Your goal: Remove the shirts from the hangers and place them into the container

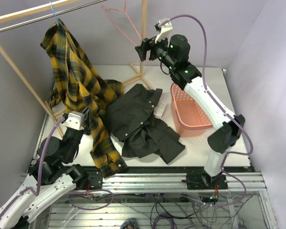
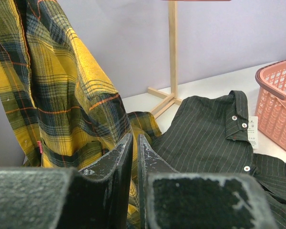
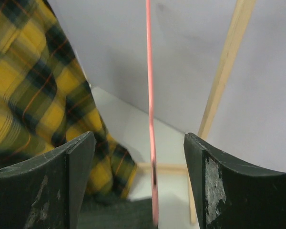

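You face a white table [image 1: 196, 153] enclosed by pale lavender walls [image 1: 238, 33], with a light wooden clothes rack [image 1: 144, 38] standing on it.

checked shirt [image 1: 81, 81]: yellow and black
striped shirt [image 1: 133, 114]: dark green-black
basket [image 1: 190, 128]: pink
wire hanger [image 3: 150, 95]: pink
other hanger [image 1: 54, 12]: light blue

Left arm [image 1: 24, 200] and right arm [image 1: 207, 100] are both done in white shells with black joints. Purple cables [image 1: 203, 38] are looped off each. Green lights [image 1: 171, 46] are seen on the right one. Fingers [image 3: 229, 191] are black, pretty scuffed up, grey showing through.
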Controlling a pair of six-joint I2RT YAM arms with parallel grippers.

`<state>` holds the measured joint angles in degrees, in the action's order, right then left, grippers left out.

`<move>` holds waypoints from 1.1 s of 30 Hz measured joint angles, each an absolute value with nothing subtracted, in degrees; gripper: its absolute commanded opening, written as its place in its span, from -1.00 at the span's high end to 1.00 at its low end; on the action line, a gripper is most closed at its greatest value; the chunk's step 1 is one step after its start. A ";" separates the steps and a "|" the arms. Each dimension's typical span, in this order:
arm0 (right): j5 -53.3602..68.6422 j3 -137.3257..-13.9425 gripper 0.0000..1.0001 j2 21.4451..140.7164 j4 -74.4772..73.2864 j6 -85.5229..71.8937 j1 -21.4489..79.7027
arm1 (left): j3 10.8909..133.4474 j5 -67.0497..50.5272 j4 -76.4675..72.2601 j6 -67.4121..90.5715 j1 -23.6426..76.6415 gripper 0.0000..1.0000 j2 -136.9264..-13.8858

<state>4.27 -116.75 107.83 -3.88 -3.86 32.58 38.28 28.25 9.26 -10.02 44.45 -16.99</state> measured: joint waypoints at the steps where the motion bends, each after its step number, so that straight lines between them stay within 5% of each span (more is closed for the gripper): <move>1: 4.43 -113.38 -0.53 105.32 -4.45 -4.14 32.60 | 38.28 28.23 9.26 -10.00 44.42 0.62 -17.06; 11: 8.14 -91.57 -0.74 84.90 -12.71 -9.67 35.73 | 38.30 27.31 9.26 -9.54 44.27 0.61 -18.28; 22: 7.51 -57.54 -0.94 81.65 -12.69 -27.64 48.58 | 38.41 26.30 9.28 -9.28 44.07 0.61 -19.11; 33: -6.81 -51.66 -0.99 80.38 -1.72 -49.36 56.99 | 38.61 25.26 9.30 -8.49 44.01 0.62 -19.09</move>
<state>-6.81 -51.66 80.38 -1.72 -49.36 56.99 38.61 25.26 9.30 -8.49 44.01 -19.09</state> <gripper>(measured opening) 0.996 0.193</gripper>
